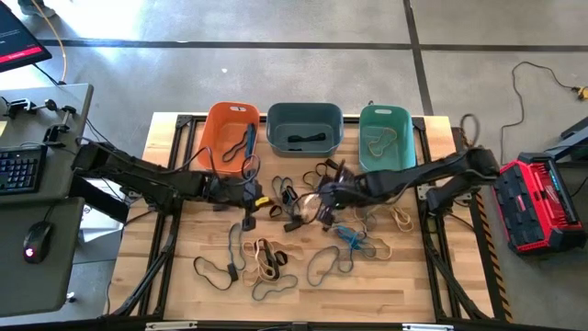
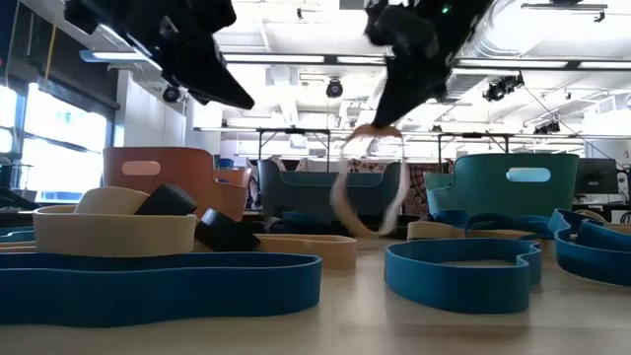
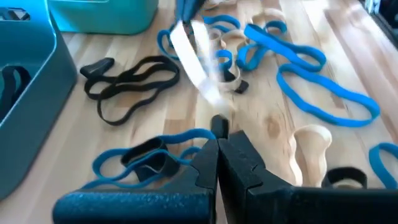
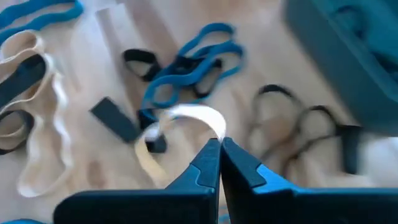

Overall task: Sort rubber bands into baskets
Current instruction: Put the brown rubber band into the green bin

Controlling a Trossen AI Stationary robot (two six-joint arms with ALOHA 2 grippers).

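Three baskets stand in a row at the table's far side: orange [image 1: 230, 133], slate blue-grey [image 1: 304, 129] and teal [image 1: 386, 136], each with bands inside. Blue, black and tan rubber bands [image 1: 276, 262] lie scattered over the wooden table. My right gripper [image 4: 219, 144] is above the middle of the table [image 1: 326, 195], shut on a tan rubber band [image 2: 370, 192]. My left gripper [image 3: 217, 144] hovers left of it [image 1: 248, 198], shut, with nothing visible between its fingers, above a blue and black tangle [image 3: 146, 162]. My right gripper pinches the tan band at the top bend of its loop [image 4: 210, 123], between its two fingertips. The fingers slant down from the table's right side. The band hangs slack below them as a long loop [image 2: 345, 202]. I cannot tell whether its lower end clears the table.
Blue bands [image 2: 158, 286] and a tan band [image 2: 113, 237] lie close to the near edge. A black band [image 3: 134, 87] lies near the slate basket. A red and black device [image 1: 542, 202] sits off the table's right side, and a desk with a keyboard [image 1: 20, 170] stands to the left.
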